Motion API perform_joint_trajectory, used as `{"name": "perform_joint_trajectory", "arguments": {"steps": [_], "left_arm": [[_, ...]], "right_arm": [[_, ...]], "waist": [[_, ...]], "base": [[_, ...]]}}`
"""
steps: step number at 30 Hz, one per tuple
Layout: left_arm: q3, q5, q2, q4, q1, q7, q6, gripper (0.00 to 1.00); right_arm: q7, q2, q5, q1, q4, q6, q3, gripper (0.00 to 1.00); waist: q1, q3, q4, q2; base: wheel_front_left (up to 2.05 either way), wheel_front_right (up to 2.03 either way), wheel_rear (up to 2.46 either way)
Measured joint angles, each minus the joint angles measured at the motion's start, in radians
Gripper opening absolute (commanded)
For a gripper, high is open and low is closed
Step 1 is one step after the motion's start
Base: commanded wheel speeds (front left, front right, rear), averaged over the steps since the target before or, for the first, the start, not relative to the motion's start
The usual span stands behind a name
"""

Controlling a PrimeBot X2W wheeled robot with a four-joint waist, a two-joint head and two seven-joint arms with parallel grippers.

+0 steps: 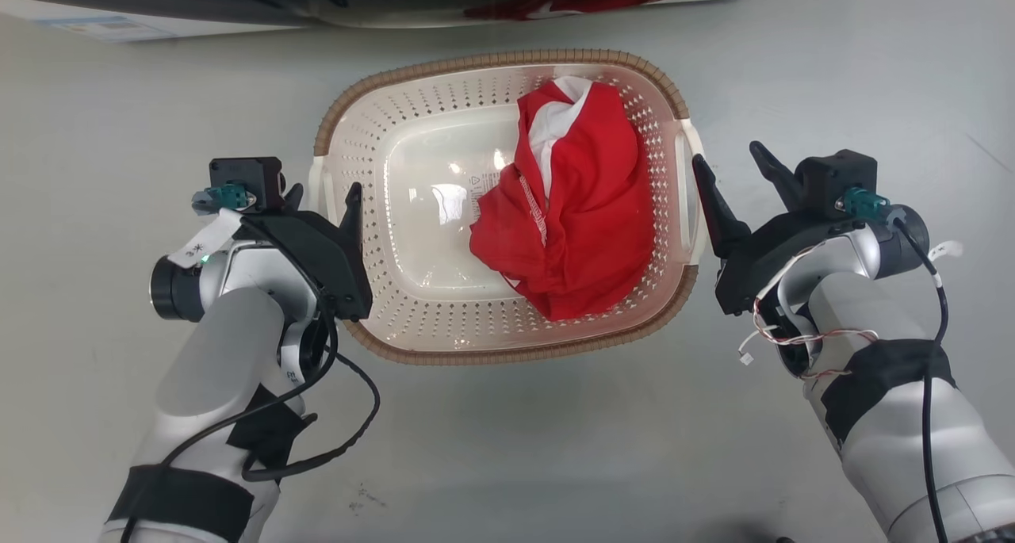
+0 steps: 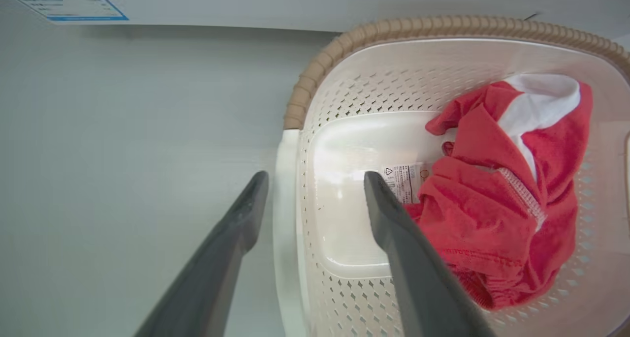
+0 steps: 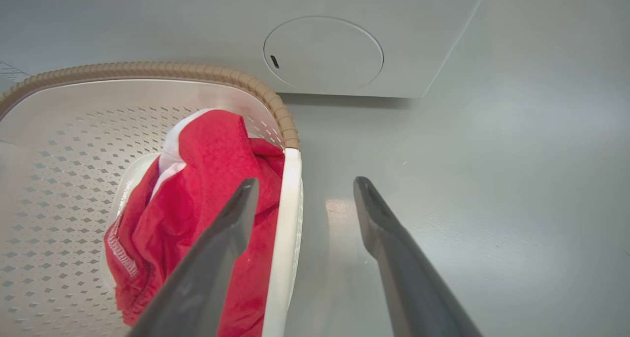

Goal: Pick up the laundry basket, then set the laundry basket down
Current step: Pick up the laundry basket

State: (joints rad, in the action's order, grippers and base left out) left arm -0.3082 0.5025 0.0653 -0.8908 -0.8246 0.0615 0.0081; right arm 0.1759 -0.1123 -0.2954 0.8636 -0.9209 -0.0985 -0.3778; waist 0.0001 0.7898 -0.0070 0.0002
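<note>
Grey floor (image 1: 507,448), seen from above. Laundry basket (image 1: 373,131) sits center frame w/ red garment (image 1: 579,218) inside. Left gripper (image 1: 325,194) & right gripper (image 1: 726,156) straddle its side handles (image 3: 286,204), fingers spread, gripping nothing. Prob. pre-lift: grasp, pick-up & set-down all to do.

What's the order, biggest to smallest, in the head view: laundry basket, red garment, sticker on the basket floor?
Largest to smallest:
1. laundry basket
2. red garment, lying inside it
3. sticker, by far the smallest; the garment may hide its edge
</note>
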Motion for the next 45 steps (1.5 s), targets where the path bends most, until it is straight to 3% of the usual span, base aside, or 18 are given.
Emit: {"name": "perform_joint_trajectory", "arguments": {"steps": [21, 22, 23, 24, 45], "left_arm": [[0.009, 0.016, -0.01, -0.144, -0.098, -0.014, -0.018, 1.0], [0.009, 0.016, -0.01, -0.15, -0.099, -0.019, -0.018, 0.91], [0.008, 0.016, -0.009, -0.159, -0.102, -0.019, -0.018, 0.19], [0.009, 0.016, -0.01, -0.168, -0.106, -0.019, -0.018, 0.0], [0.002, 0.038, -0.04, -0.3, -0.133, -0.037, -0.062, 0.0]], "right_arm": [[0.012, 0.022, 0.0, 0.098, -0.122, -0.016, -0.046, 1.0], [0.012, 0.024, 0.0, 0.106, -0.126, -0.017, -0.049, 0.3], [0.012, 0.026, 0.0, 0.113, -0.129, -0.017, -0.052, 0.0], [0.016, 0.028, 0.0, 0.116, -0.132, -0.018, -0.053, 0.0], [0.037, 0.05, -0.023, 0.129, -0.253, -0.03, -0.073, 0.0]], "waist": [[-0.0001, 0.096, -0.003, -0.0002], [-0.0001, 0.099, -0.002, -0.0002], [0.0, 0.102, -0.002, -0.0001], [0.0, 0.105, -0.003, -0.0002], [0.0, 0.031, -0.011, -0.0001]], "base": [[0.0, 0.0, 0.0], [0.0, 0.0, 0.0], [0.0, 0.0, 0.0], [0.0, 0.0, 0.0], [0.0, 0.0, 0.0]]}}
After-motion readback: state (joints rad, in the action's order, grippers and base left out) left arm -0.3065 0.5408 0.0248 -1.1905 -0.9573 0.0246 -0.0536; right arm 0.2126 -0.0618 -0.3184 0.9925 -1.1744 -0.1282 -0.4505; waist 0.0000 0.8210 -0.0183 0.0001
